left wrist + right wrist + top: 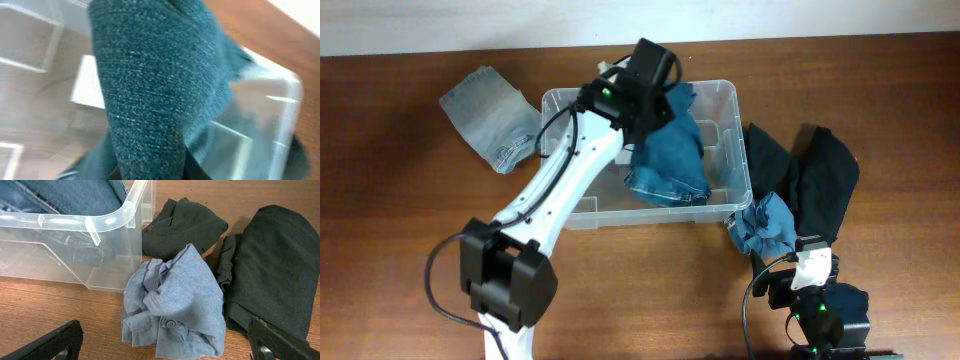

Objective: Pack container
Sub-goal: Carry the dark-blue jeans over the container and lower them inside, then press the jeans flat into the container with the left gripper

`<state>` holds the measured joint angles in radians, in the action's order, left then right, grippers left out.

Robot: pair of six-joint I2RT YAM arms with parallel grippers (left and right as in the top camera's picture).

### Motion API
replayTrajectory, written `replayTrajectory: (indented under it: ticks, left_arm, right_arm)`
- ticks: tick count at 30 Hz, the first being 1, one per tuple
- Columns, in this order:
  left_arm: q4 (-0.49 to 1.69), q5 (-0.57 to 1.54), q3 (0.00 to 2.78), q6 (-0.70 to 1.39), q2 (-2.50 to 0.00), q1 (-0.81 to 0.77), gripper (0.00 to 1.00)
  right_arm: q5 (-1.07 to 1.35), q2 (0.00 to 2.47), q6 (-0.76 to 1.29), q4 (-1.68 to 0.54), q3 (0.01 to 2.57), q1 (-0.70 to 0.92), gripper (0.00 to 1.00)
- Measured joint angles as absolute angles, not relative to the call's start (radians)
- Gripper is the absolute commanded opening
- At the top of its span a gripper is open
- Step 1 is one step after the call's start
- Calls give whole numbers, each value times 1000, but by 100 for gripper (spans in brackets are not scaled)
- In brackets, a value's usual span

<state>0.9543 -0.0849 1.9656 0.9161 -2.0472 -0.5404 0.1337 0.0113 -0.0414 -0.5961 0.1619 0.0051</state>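
Observation:
The clear plastic container (620, 215) stands mid-table. My left gripper (655, 95) hangs over its far side, shut on a dark blue denim garment (670, 155) that drapes down inside the container. In the left wrist view the denim (160, 85) fills the frame, pinched between the jaws (150, 172), with the container's white base label (89, 85) behind it. My right gripper (810, 270) is open and empty near the front edge; its jaws (167, 350) sit just in front of a crumpled light blue shirt (175, 300) on the table.
A light grey pair of jeans (490, 125) lies left of the container. Black garments (820, 180) lie to its right, also in the right wrist view (275, 265), touching the blue shirt (767, 225). The container's corner (110, 225) is close to the shirt.

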Motion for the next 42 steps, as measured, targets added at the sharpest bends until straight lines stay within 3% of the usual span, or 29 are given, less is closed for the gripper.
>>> replayTrajectory:
  ticks: [7, 10, 12, 14, 16, 18, 20, 22, 31, 35, 39, 42]
  left_arm:
    - [1105, -86, 1966, 904, -2069, -427, 2]
    - [1193, -78, 1966, 900, -2069, -359, 13]
    - [1216, -50, 1966, 859, -2069, -293, 28]
    - [1212, -8, 1966, 797, -2069, -236, 37]
    - [1206, 44, 1966, 694, -2069, -191, 37]
    - [1200, 103, 1966, 577, -2068, -170, 14]
    - [1197, 148, 1966, 496, -2068, -168, 13]
    - [1186, 179, 1966, 469, -2068, -169, 19]
    - [1154, 214, 1969, 432, -2068, -220, 19]
    - [1119, 190, 1969, 428, -2068, -262, 29]
    - [1117, 136, 1972, 425, -2068, -310, 31]
    - [1137, 107, 1975, 422, -2068, -321, 38]
  right_arm:
    - [134, 11, -41, -596, 162, 5, 98]
    - [134, 11, -41, -596, 162, 5, 99]
    - [134, 11, -41, -596, 162, 5, 98]
    - [134, 11, -41, -596, 162, 5, 98]
    - [134, 11, -42, -596, 162, 5, 98]
    - [134, 11, -41, -596, 162, 5, 98]
    - [134, 11, -41, -596, 162, 5, 98]
    - [134, 11, -41, -596, 162, 5, 99]
    - [134, 11, -41, -596, 162, 5, 98]
    - [134, 11, -41, -596, 162, 5, 98]
    - [134, 11, -41, -596, 162, 5, 99]
    - [134, 11, -41, -596, 162, 5, 98]
